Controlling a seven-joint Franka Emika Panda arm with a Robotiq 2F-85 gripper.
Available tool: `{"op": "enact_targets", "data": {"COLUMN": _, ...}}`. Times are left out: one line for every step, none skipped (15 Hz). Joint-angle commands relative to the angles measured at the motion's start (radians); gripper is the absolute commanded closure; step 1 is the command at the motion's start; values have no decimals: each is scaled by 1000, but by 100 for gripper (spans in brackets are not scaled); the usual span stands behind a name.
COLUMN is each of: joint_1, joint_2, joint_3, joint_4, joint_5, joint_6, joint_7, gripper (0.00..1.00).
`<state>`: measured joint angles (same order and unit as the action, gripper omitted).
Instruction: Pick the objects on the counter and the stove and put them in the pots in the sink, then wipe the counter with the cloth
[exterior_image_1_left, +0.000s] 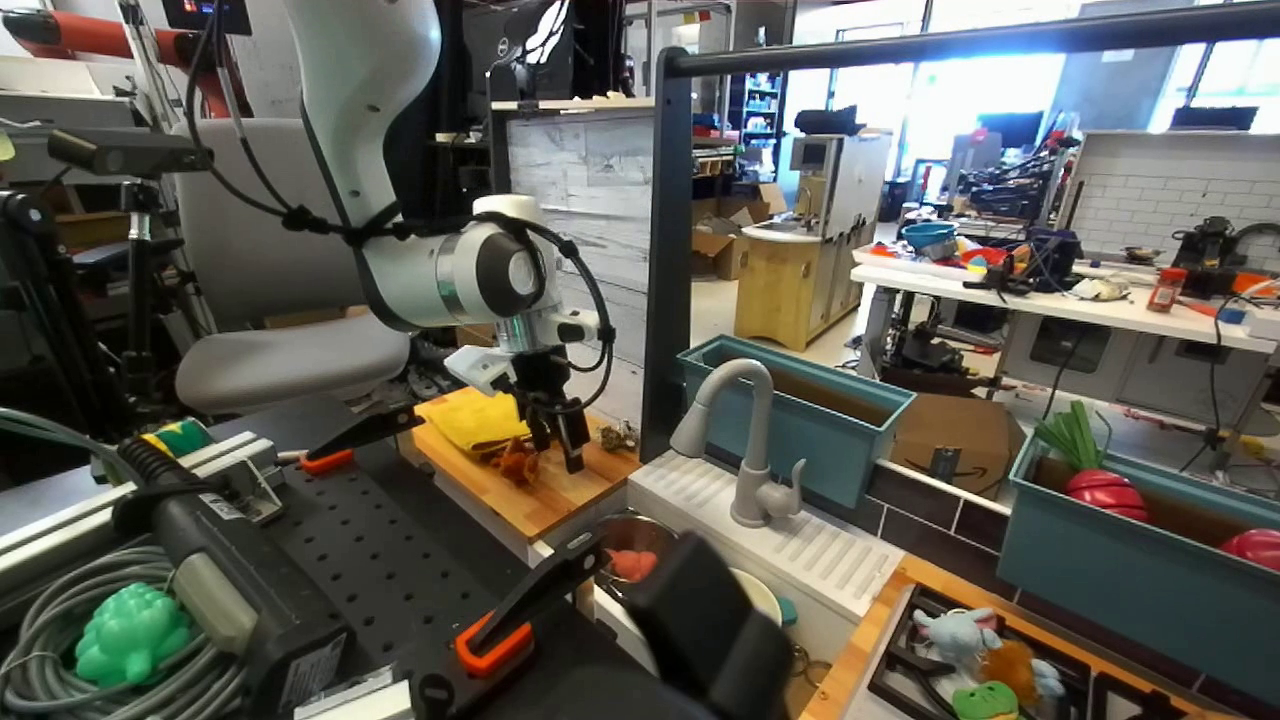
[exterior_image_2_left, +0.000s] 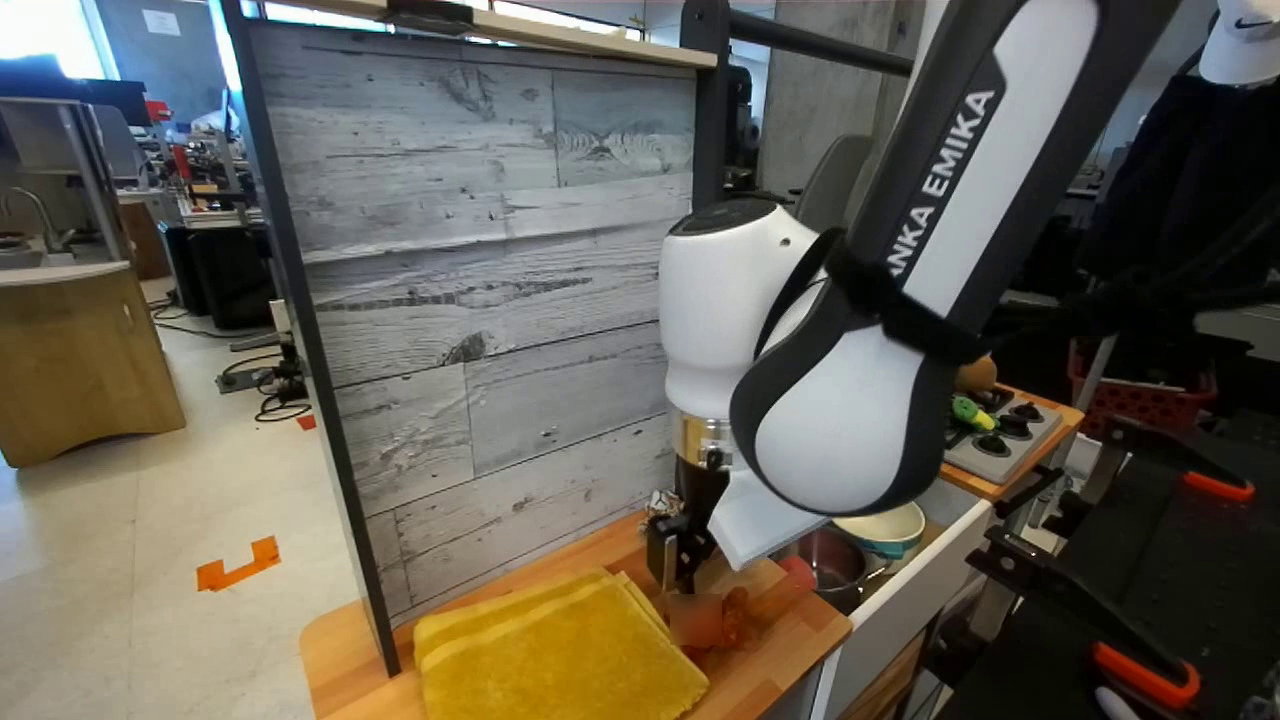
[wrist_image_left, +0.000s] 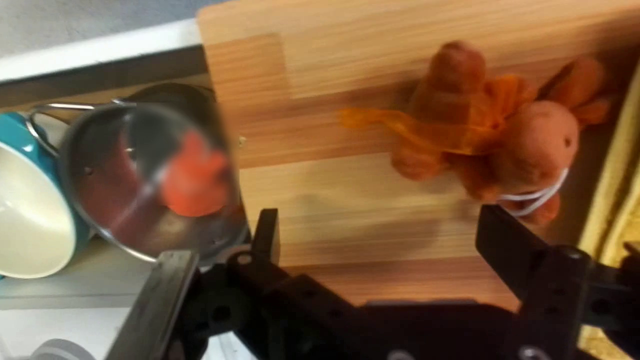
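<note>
An orange plush toy lies on the wooden counter, and shows in both exterior views. My gripper is open and empty over the counter; in the wrist view its right fingertip overlaps the toy's edge. It also shows in an exterior view. A folded yellow cloth lies beside the toy. A small crumpled object sits near the wall. In the sink, a metal pot holds a red-orange object. A cream-and-teal pot stands beside it. Several plush toys lie on the stove.
A grey faucet rises behind the sink. A grey wood-pattern wall and a dark post bound the counter. Teal planter boxes hang at the back. Clamps with orange pads stand on the black table.
</note>
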<state>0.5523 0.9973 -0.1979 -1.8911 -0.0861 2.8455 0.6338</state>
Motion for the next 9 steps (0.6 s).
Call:
{"op": "enact_targets", "data": {"joint_1": 38, "joint_2": 81, "joint_3": 10, "joint_4": 91, "joint_5": 26, "joint_6": 71, "joint_7": -4, "gripper": 0}}
{"op": "enact_targets", "data": {"joint_1": 26, "joint_2": 73, "joint_3": 40, "joint_4": 79, "joint_5": 38, "joint_6": 88, "joint_7": -24, "gripper": 0}}
{"op": "enact_targets", "data": {"joint_1": 17, "joint_2": 67, "joint_3": 64, "joint_4": 69, "joint_5": 49, "joint_6": 109, "joint_7": -42, "gripper": 0}}
{"op": "enact_targets", "data": {"joint_1": 7, "joint_2": 55, "joint_3": 94, "joint_4": 46, "joint_5": 60, "joint_6": 137, "joint_7": -59, "gripper": 0}}
{"op": "enact_targets", "data": {"joint_1": -14, "joint_2": 42, "joint_3": 129, "joint_4": 27, "joint_5": 73, "joint_6": 155, "joint_7": -83, "gripper": 0}}
{"op": "enact_targets", "data": {"joint_1": -35, "joint_2": 33, "joint_3": 166, "joint_4": 15, "joint_5": 90, "joint_6": 160, "joint_7": -111, "gripper": 0}}
{"op": "enact_targets", "data": {"joint_1": -47, "joint_2": 29, "joint_3": 189, "joint_4": 4, "joint_5": 108, "joint_6": 169, "joint_7": -130, "gripper": 0}}
{"op": "enact_targets", "data": {"joint_1": -65, "joint_2": 28, "joint_3": 215, "joint_4": -1, "joint_5": 129, "joint_6": 163, "joint_7": -149, "gripper": 22}}
{"op": "enact_targets", "data": {"joint_1": -88, "joint_2": 26, "joint_3": 242, "joint_4": -6, "joint_5": 150, "joint_6": 151, "joint_7": -171, "gripper": 26}}
